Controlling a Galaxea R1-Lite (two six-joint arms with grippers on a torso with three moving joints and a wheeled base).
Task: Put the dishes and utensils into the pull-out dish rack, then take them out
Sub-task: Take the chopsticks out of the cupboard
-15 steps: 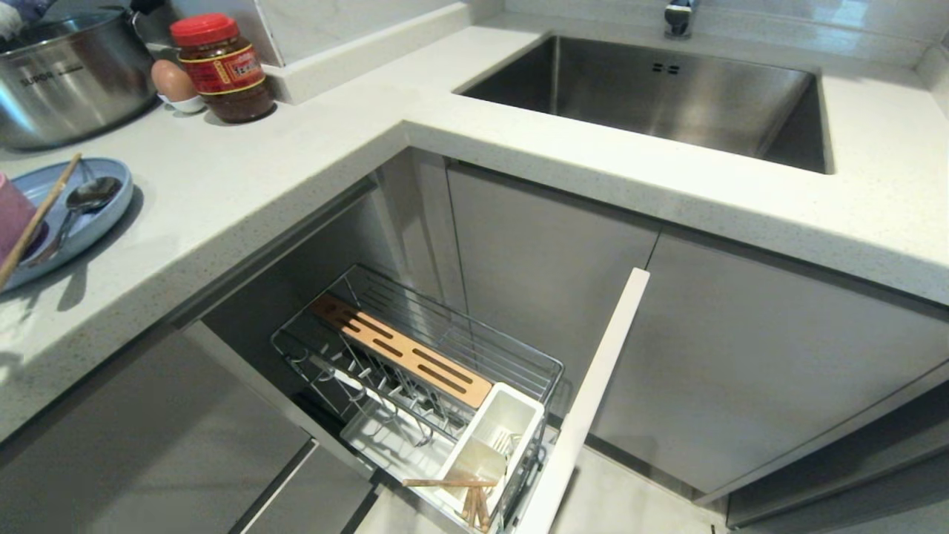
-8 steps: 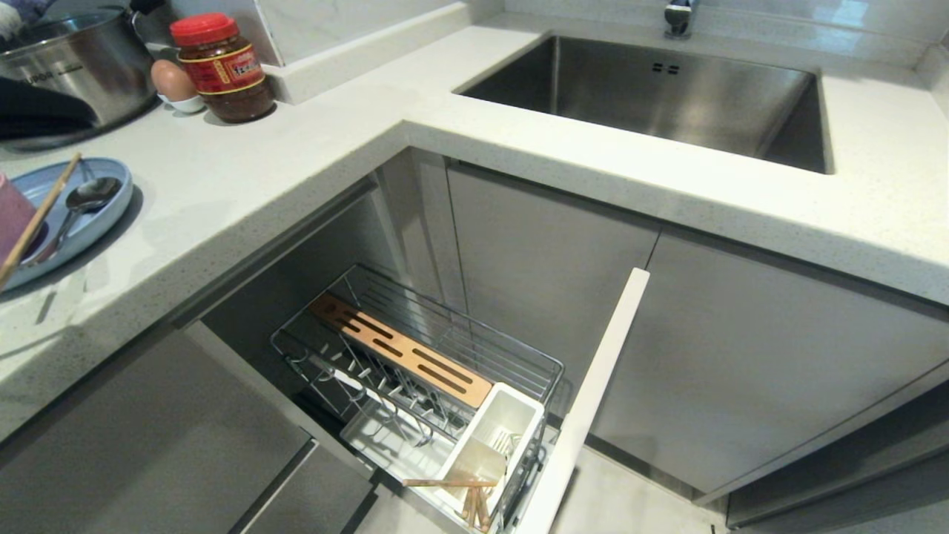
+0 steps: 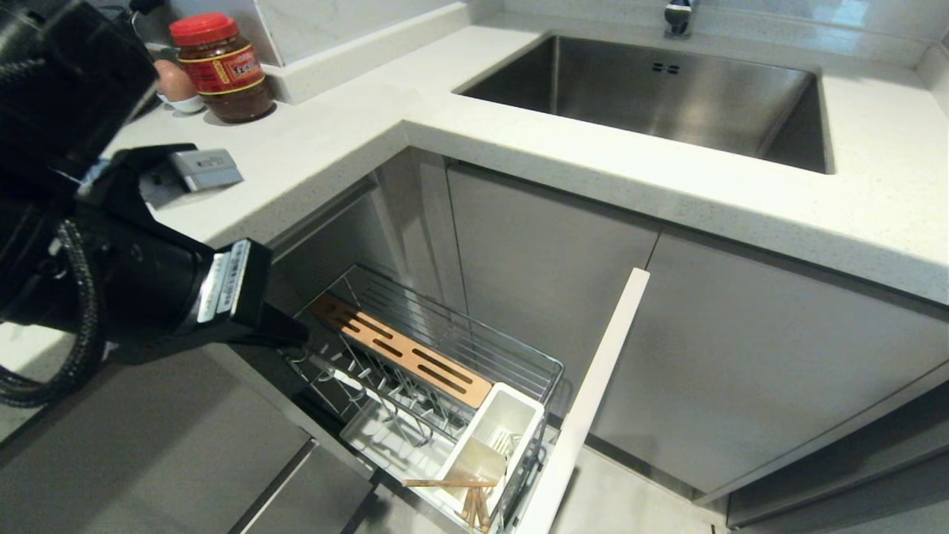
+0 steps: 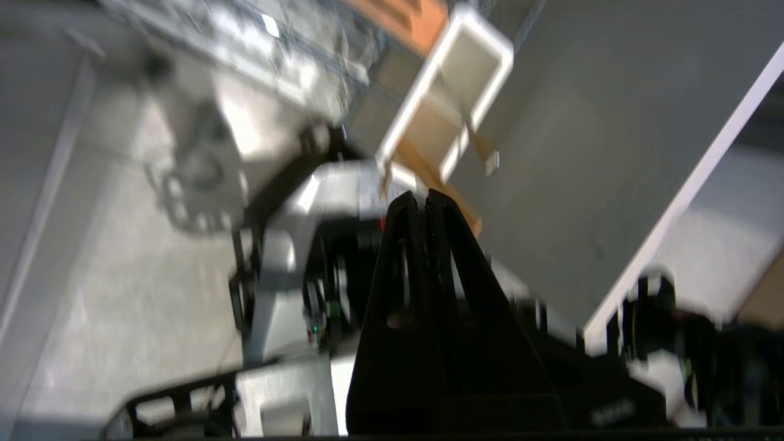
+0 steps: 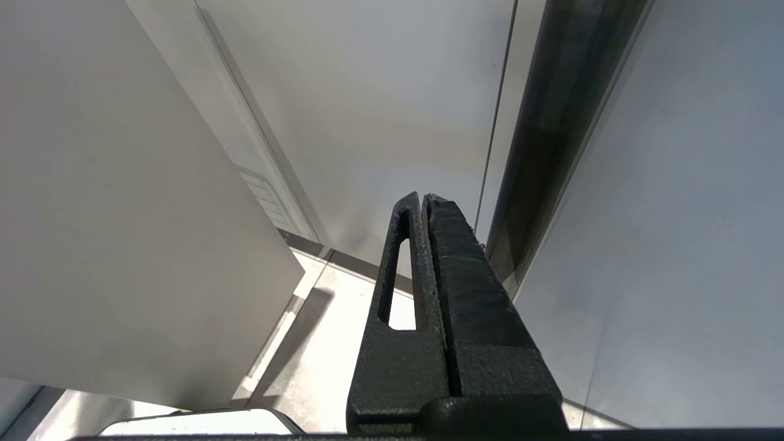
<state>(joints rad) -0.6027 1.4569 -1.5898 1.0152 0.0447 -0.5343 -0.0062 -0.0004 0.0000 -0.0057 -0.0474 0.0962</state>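
Observation:
The pull-out dish rack (image 3: pixel 519 357) stands drawn out of the lower cabinet, with its slotted wooden strip (image 3: pixel 400 350), white cutlery cup (image 3: pixel 493 437) and white drip tray (image 3: pixel 385 445). Thin wooden sticks (image 3: pixel 451 483) lie at its front end. My left arm fills the left side of the head view and hides the dishes and the utensils on the counter. My left gripper (image 3: pixel 296 337) hangs shut and empty above the rack's back left corner. In the left wrist view the gripper (image 4: pixel 422 196) points toward the cutlery cup (image 4: pixel 484 43). My right gripper (image 5: pixel 422 197) is shut, parked beside cabinet fronts.
A red-lidded jar (image 3: pixel 221 67) and an egg (image 3: pixel 174 81) stand at the back of the counter. The steel sink (image 3: pixel 652 96) lies at the back right under a faucet (image 3: pixel 678 16). The rack's white front panel (image 3: pixel 593 393) juts out to its right.
My left arm has swung in from the upper left, down over the counter edge toward the rack. It now covers the plate, bowl and pot. The rack has not moved.

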